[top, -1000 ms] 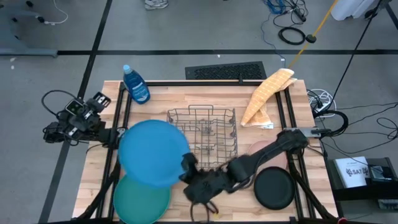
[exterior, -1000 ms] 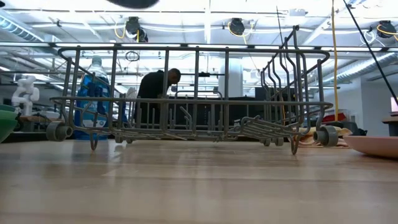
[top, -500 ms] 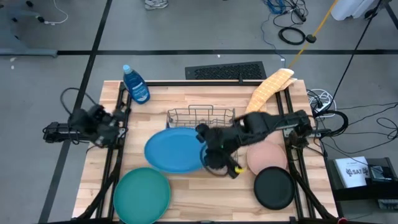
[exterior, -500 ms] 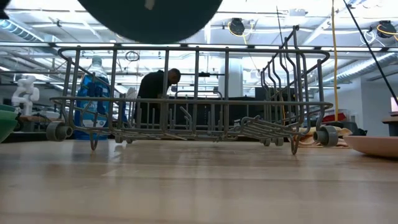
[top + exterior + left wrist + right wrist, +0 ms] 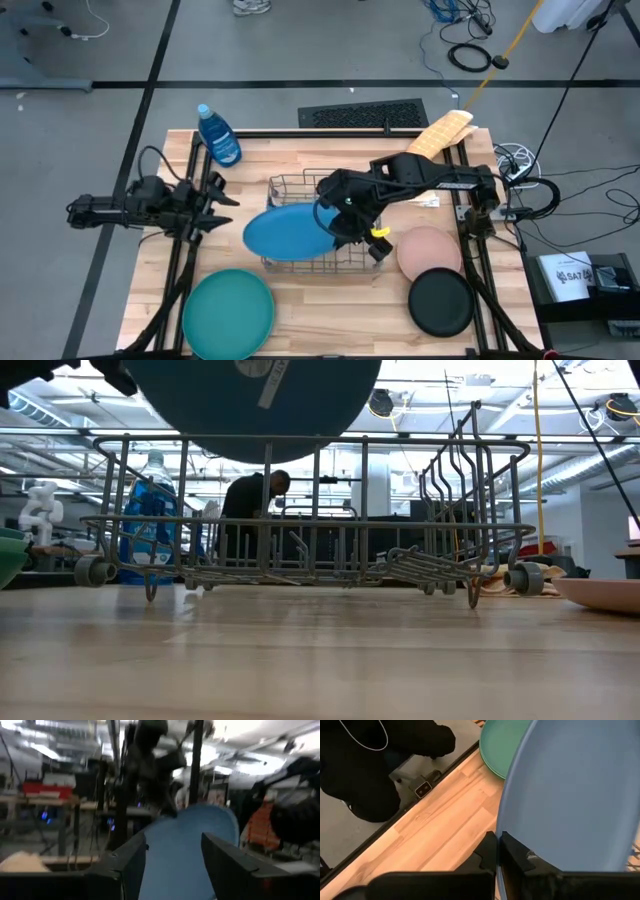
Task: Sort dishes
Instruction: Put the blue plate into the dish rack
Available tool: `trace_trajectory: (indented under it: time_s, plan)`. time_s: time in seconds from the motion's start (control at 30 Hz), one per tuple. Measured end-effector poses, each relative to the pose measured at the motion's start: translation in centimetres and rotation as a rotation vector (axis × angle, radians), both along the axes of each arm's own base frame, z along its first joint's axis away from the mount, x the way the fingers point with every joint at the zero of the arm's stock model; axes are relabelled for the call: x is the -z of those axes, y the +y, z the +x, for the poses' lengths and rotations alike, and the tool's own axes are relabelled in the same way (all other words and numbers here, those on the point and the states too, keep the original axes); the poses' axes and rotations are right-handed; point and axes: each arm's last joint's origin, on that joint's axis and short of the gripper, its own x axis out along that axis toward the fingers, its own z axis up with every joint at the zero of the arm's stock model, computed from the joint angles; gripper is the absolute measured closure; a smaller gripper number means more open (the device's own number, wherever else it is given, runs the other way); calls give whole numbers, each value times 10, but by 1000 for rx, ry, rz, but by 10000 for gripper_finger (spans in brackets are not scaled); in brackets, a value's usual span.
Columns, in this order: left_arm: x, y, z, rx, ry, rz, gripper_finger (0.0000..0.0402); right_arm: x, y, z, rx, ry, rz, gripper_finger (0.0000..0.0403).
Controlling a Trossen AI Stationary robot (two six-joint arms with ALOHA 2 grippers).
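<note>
A large blue plate (image 5: 285, 232) hangs tilted over the near left part of the grey wire rack (image 5: 345, 190). My right gripper (image 5: 335, 228) is shut on it. In the low view the plate (image 5: 255, 405) shows above the rack (image 5: 310, 510). My left gripper (image 5: 215, 205) stands open at the table's left edge and points toward the blue plate (image 5: 190, 845), apart from it. A green plate (image 5: 228, 312) lies flat at the near left. A pink plate (image 5: 430, 252) and a black plate (image 5: 440, 302) lie flat at the near right. My right gripper pinches the blue plate's rim (image 5: 502, 827) between its two fingers (image 5: 490, 852), at the plate's right edge as the high view shows it. The fingers slant down from the table's right side. The plate is lifted clear and tilted over the rack.
A blue bottle (image 5: 218, 135) stands at the far left corner. A yellow cloth-like thing (image 5: 430, 140) lies at the far right. Dark frame bars (image 5: 185, 270) run along both sides of the table. A person (image 5: 250, 510) stands in the room behind.
My right gripper has carried the blue plate up and from the near left toward the table's far and right side. The plate was above the green plate and now hangs over the rack. My left gripper has swung in toward the table and tipped down to about level.
</note>
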Motion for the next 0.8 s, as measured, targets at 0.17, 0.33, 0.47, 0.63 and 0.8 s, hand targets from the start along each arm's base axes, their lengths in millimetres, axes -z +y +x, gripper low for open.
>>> trace_trajectory:
  time_s: [0.17, 0.33, 0.47, 0.63, 0.8]
  plan:
    - [-4, 0, 10, -16, 53, 54, 210, 0, -9, 2, -3, -3, 29, 402]
    - [-9, -2, 22, 4, 124, 115, 210, 0, -15, 2, 9, 0, 33, 402]
    - [-12, -4, 33, 27, 194, 138, 210, 0, -18, 3, 11, -5, 26, 402]
    - [-13, -9, 42, 90, 262, 149, 210, 0, -22, 2, 16, 0, 27, 402]
    - [-29, -10, 39, 110, 208, 150, 210, 2, -23, 0, 9, 31, 38, 402]
